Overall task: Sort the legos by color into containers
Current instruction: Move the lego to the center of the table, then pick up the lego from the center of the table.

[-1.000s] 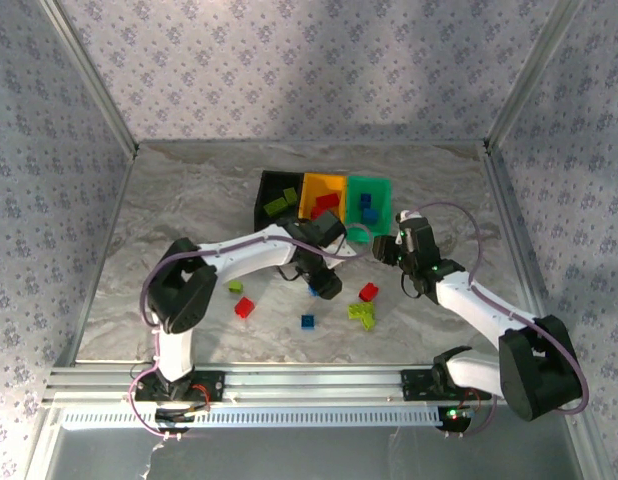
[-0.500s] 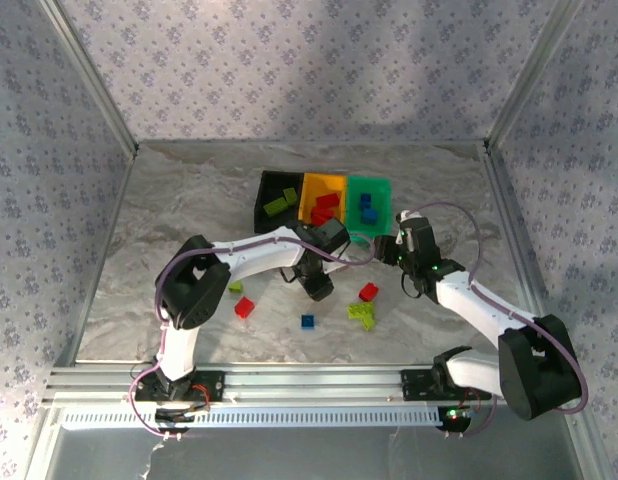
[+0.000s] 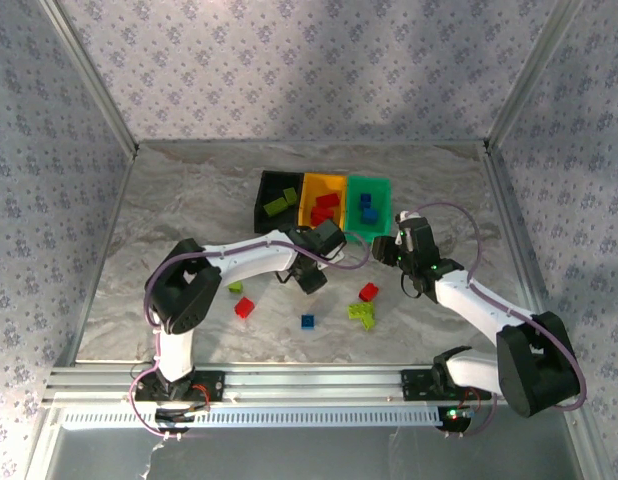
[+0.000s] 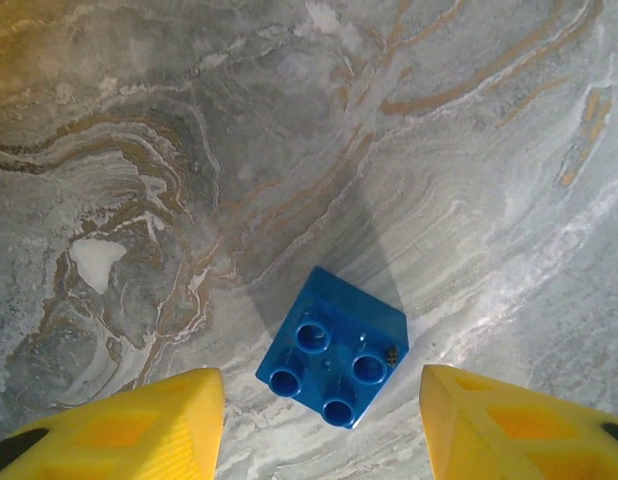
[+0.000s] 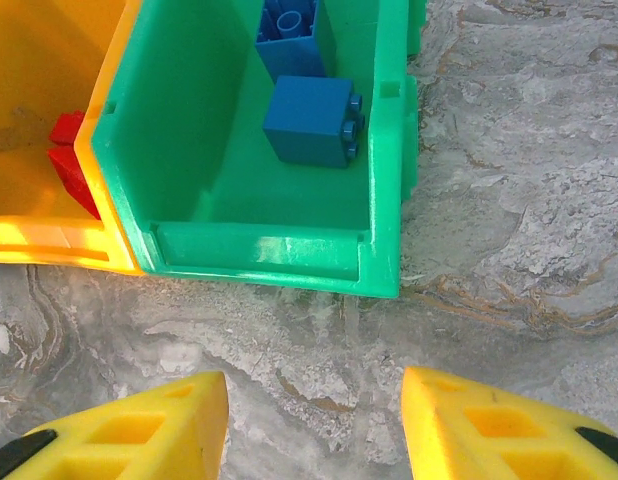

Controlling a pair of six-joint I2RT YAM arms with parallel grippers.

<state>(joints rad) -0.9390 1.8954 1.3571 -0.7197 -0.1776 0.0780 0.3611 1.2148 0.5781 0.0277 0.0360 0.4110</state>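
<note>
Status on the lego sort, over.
Left gripper open over blue lego on table, not gripped. Right gripper open, empty, facing green bin. Nothing blocking the lego.

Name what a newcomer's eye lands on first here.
The black bin, orange-yellow bin and green bin in a bright row at the table's far middle. Next, a blue brick between the left gripper's open yellow fingers. Loose red, blue and lime bricks dot the near side.
</note>
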